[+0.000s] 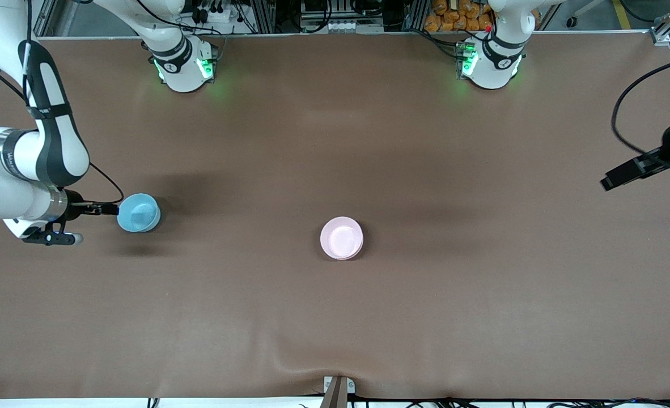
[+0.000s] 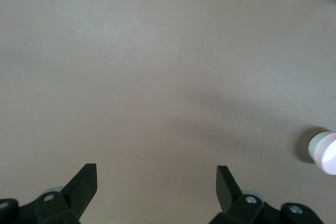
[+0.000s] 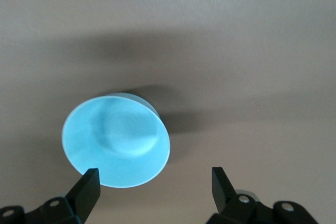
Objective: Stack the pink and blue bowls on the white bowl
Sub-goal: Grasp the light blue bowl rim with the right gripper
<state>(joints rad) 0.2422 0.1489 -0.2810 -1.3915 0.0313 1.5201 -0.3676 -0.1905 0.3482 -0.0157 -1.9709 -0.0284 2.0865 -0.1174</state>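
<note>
The right gripper is positioned at the right arm's end of the table, with its fingers spread wide and nothing clamped between them. In the right wrist view, one fingertip overlaps the rim of the blue bowl, while the other fingertip stands clear of it over bare table. Actual contact with the rim cannot be confirmed from the views. In the front view the blue bowl rests upright on the brown table surface, just beside the right gripper, with its shadow cast on the surface next to it. The pink bowl sits upright near the middle of the table, well apart from the blue bowl and slightly nearer to the front camera. A paler edge shows along its lower side; whether this is a second bowl beneath it cannot be determined. The left gripper waits above bare table at the left arm's end, with its fingers fully released and holding nothing. In the left wrist view the pink bowl appears at the edge of the frame, well away from that gripper. Both arm bases stand along the table edge farthest from the front camera, each showing green indicator lights.
</note>
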